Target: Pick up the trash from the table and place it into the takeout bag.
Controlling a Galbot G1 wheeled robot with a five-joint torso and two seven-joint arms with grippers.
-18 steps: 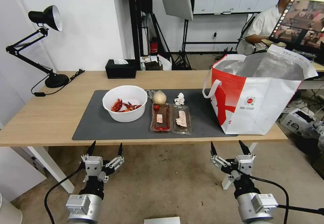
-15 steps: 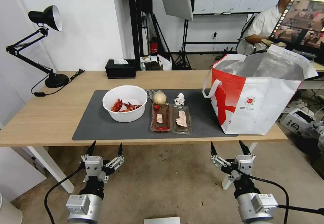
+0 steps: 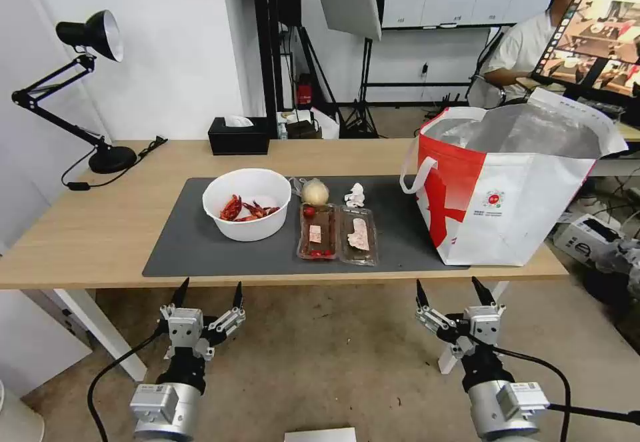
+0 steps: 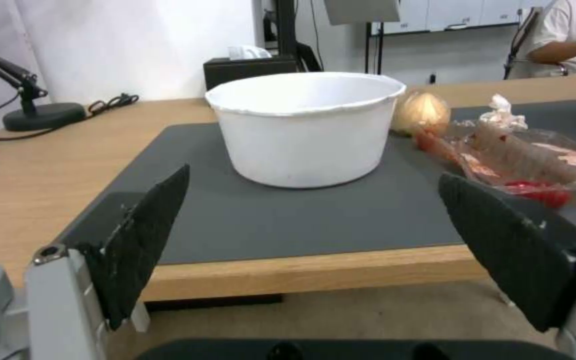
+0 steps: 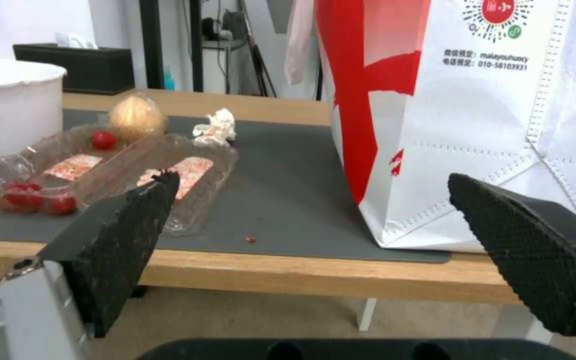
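On the table's [image 3: 87, 229] dark grey mat [image 3: 187, 255] stands a white bowl [image 3: 247, 203] [image 4: 307, 125] holding red crayfish shells. To its right lie a clear hinged tray [image 3: 337, 233] [image 5: 101, 175] with red scraps, a beige wrapped ball [image 3: 315, 192] [image 5: 136, 116] and a crumpled white tissue [image 3: 355, 195] [image 5: 216, 126]. The white and red takeout bag [image 3: 513, 182] [image 5: 475, 115] stands open at the table's right end. My left gripper [image 3: 207, 291] [image 4: 315, 250] and right gripper [image 3: 454, 288] [image 5: 321, 250] are held open in front of the table's front edge, both empty.
A black desk lamp [image 3: 87, 89] stands at the table's far left, its cord trailing across the wood. A black tissue box [image 3: 238, 135] sits at the back edge. Bare floor lies under the grippers.
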